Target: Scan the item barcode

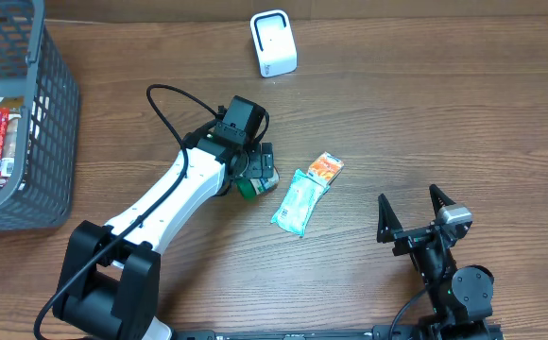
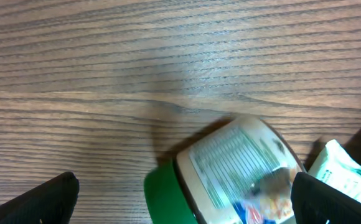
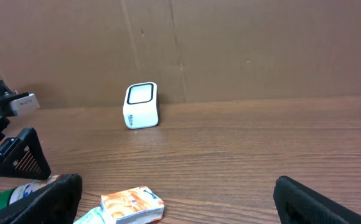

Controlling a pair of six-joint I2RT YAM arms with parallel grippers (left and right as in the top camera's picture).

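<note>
A small jar with a green lid (image 2: pixel 168 196) and a printed label (image 2: pixel 230 162) lies on its side on the wooden table. My left gripper (image 2: pixel 183 200) stands open over it, the jar lying toward the right finger (image 2: pixel 336 199); I cannot see either finger touching it. From overhead the left gripper (image 1: pixel 256 170) covers most of the jar (image 1: pixel 248 190). A white barcode scanner (image 1: pixel 273 43) stands at the back of the table, its window (image 3: pixel 140 94) facing the right wrist camera. My right gripper (image 1: pixel 414 213) is open and holds nothing, near the front right edge.
A pale green packet (image 1: pixel 298 202) and a small orange box (image 1: pixel 326 167) lie just right of the jar; the box (image 3: pixel 132 205) sits low in the right wrist view. A grey basket (image 1: pixel 28 113) with more packets stands at the far left. A cardboard wall (image 3: pixel 243 43) backs the table.
</note>
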